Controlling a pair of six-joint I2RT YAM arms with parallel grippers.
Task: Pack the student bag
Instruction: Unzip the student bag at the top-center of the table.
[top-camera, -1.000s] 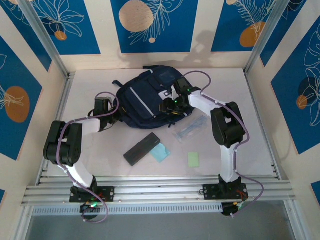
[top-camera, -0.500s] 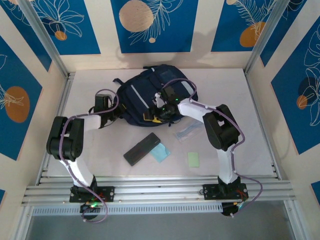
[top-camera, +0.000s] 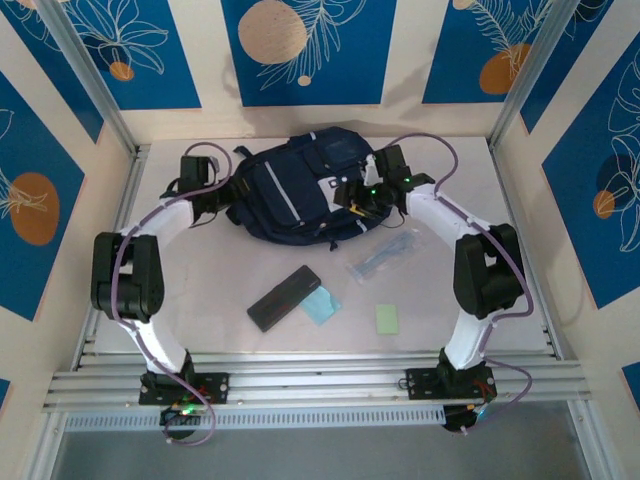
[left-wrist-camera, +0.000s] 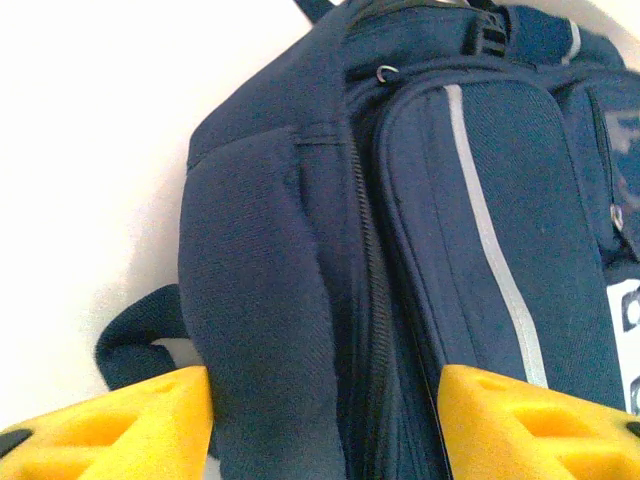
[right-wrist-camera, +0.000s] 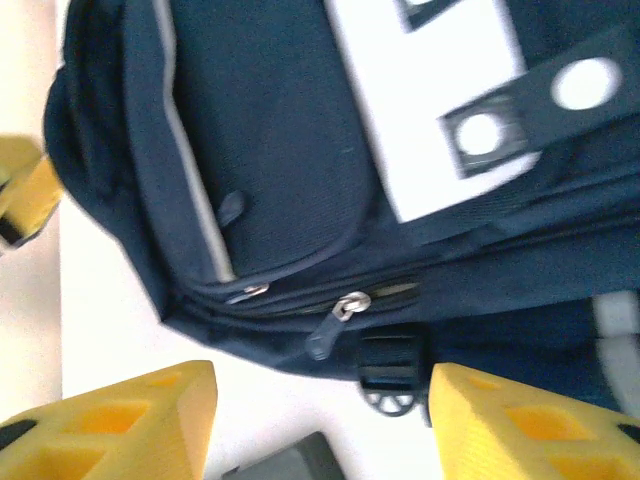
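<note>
A: How does the left pincer (top-camera: 228, 190) stand?
B: Its 2 yellow fingers (left-wrist-camera: 110, 420) are spread wide. The padded side of the student bag (left-wrist-camera: 480, 200) lies between them. A pale grey stripe (left-wrist-camera: 495, 250) runs ahead of the right finger.
A: Where is the bag?
B: It lies on the white counter (top-camera: 200, 290), between the 2 pincers and close to both.
A: And the right pincer (top-camera: 352, 200)?
B: It is spread too, and it pinches nothing. A zipper pull (right-wrist-camera: 335, 320) and a black buckle (right-wrist-camera: 390, 365) sit just ahead of its gap. The white patch (right-wrist-camera: 420, 110) is farther ahead.
</note>
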